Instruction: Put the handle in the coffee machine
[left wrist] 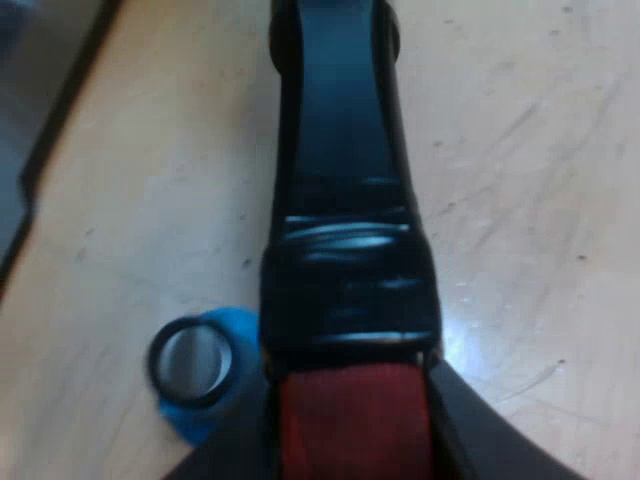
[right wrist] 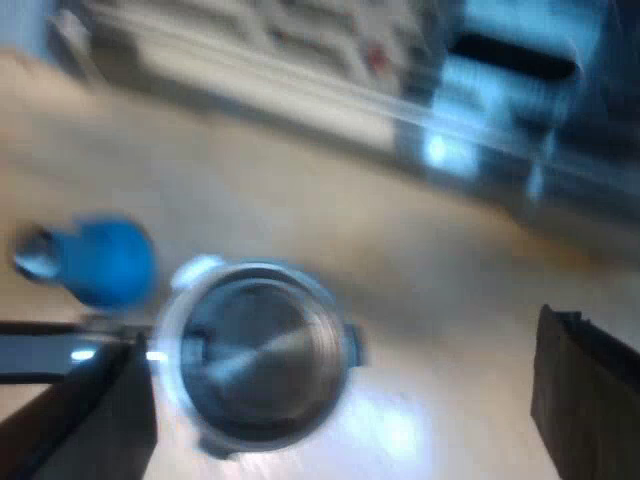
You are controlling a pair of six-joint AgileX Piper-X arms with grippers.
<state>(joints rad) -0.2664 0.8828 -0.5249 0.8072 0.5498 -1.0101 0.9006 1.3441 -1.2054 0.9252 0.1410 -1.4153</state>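
Note:
The holder's dark handle (left wrist: pixel 340 150) runs away from the camera over the wooden table, and its red end (left wrist: pixel 355 420) sits between my left gripper's (left wrist: pixel 355 445) black fingers, which are shut on it. A blue tamper (left wrist: pixel 200 365) stands upright on the table beside the handle, metal face toward the camera. From the right wrist, the holder's round metal basket (right wrist: pixel 255 350) shows from above, with the blue tamper (right wrist: pixel 105 262) close by. My right gripper (right wrist: pixel 340 410) hangs open over the basket, its fingers wide apart and touching nothing.
The espresso machine (right wrist: pixel 500 90), shiny and blurred, stands beyond the holder across a stretch of bare wooden table (right wrist: pixel 430 300). A dark grey edge (left wrist: pixel 40 130) borders the table near the tamper's side.

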